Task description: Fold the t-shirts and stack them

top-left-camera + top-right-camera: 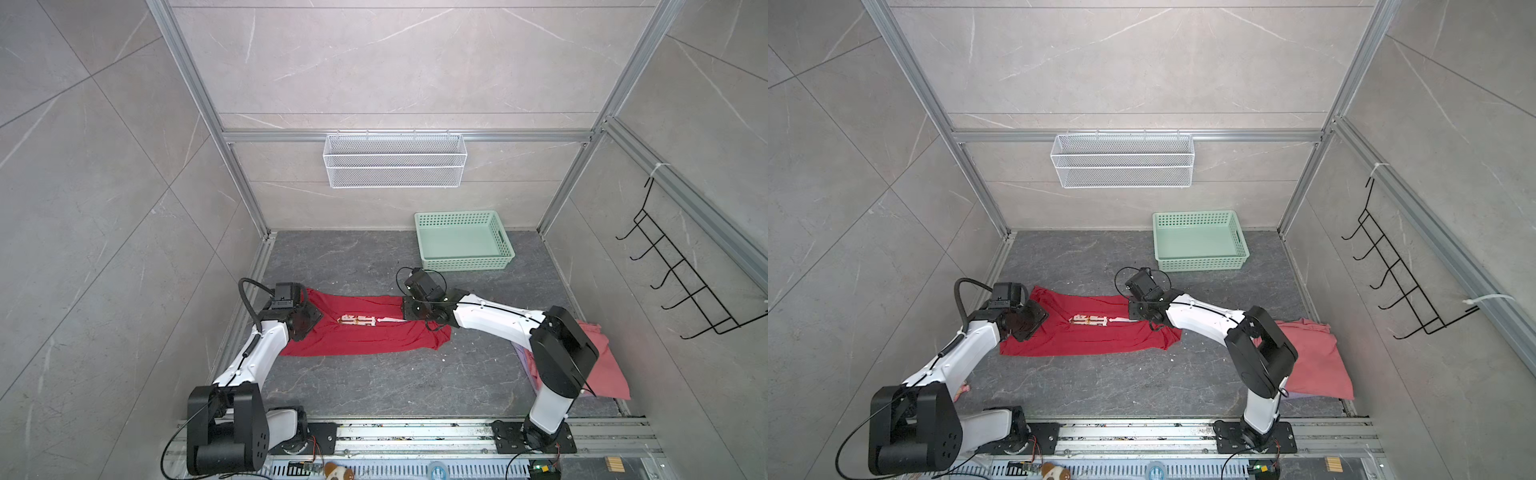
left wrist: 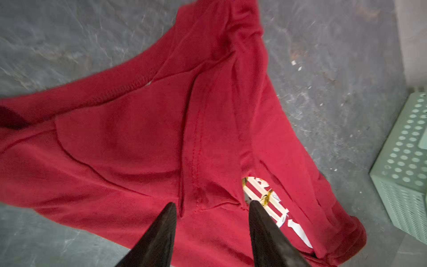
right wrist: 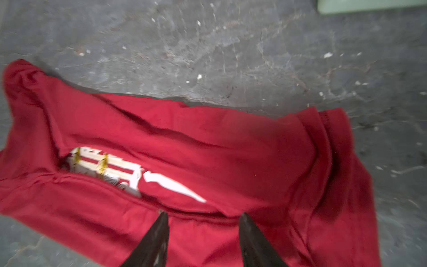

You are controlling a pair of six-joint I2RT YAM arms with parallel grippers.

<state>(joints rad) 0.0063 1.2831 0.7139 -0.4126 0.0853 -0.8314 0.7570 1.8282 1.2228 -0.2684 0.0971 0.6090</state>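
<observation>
While the red t-shirt (image 1: 361, 338) lies as a folded band mid-frame on the tabletop (image 1: 374, 390), left tool (image 2: 212, 203) and right tool (image 3: 202, 212) hover over its ends, jaws apart, holding nothing. Best next, I judge: pinch both layers at one end, lift low, carry evenly across.

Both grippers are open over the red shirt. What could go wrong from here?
1. On the red t-shirt, the folded-in flaps lie loose and wrinkled, with the print showing in the gap. The open left gripper or right gripper may pinch only the top layer and undo the fold.
2. Its end under the right gripper is bunched, so the next fold may come out lumpy.
3. The right arm's elbow hangs over the pink t-shirt and might snag it.
</observation>
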